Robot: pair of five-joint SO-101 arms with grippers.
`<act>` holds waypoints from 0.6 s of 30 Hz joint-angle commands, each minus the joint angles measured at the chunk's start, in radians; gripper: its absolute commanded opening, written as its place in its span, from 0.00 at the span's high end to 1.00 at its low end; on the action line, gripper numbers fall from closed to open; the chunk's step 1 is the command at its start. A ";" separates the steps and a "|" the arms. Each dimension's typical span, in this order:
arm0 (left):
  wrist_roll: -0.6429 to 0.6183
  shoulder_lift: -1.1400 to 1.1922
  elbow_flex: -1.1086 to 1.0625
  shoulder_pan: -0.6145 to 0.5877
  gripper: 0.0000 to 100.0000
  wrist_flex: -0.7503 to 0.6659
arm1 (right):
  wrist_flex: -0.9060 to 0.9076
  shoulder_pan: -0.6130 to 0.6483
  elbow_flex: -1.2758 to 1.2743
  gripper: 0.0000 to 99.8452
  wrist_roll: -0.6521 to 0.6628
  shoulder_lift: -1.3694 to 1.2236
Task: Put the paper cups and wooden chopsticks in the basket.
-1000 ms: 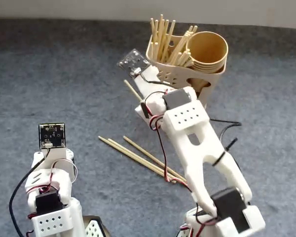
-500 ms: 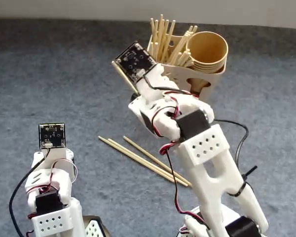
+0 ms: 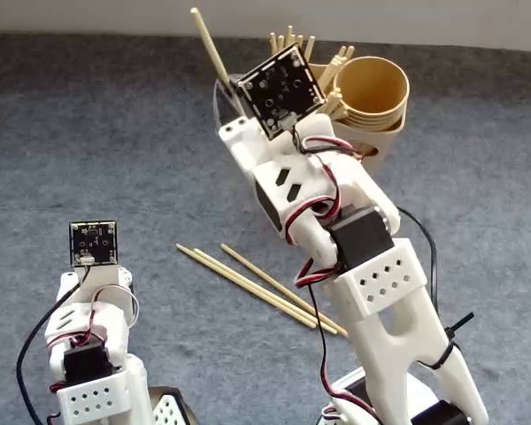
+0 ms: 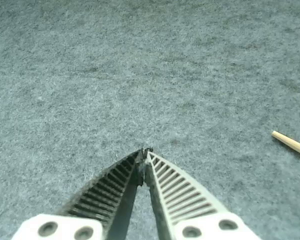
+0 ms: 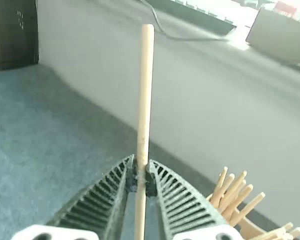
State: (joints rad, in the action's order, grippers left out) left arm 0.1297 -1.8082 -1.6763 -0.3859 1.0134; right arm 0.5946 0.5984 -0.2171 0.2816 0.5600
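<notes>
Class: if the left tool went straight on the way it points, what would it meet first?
Likely the grey carpet, just ahead of the left tool; the chopstick end lies off its line.

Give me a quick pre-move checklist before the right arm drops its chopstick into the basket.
1. Grip: right gripper shut on the thin wooden chopstick: ok.
2. Held chopstick lined up over the cream plastic basket: cannot tell.
3. The tan paper cups stacked inside basket: ok.
4. Idle left gripper shut, over grey carpet, away from basket: ok.
5. Nothing left outside: not ok, three loose wooden chopsticks lie on carpet.
</notes>
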 commanded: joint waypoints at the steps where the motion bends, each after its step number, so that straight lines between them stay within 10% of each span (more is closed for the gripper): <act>1: -0.009 -0.007 -0.019 -0.008 0.98 -0.015 | -0.179 -0.051 0.035 0.99 -0.008 0.031; 18: -0.009 -0.007 -0.019 -0.008 0.98 -0.015 | -0.707 -0.197 -0.249 0.99 -0.008 0.028</act>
State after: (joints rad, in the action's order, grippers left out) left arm 0.1297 -1.8082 -1.6763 -0.3859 1.0134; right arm 0.0606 0.4158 -0.3828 0.2816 0.5600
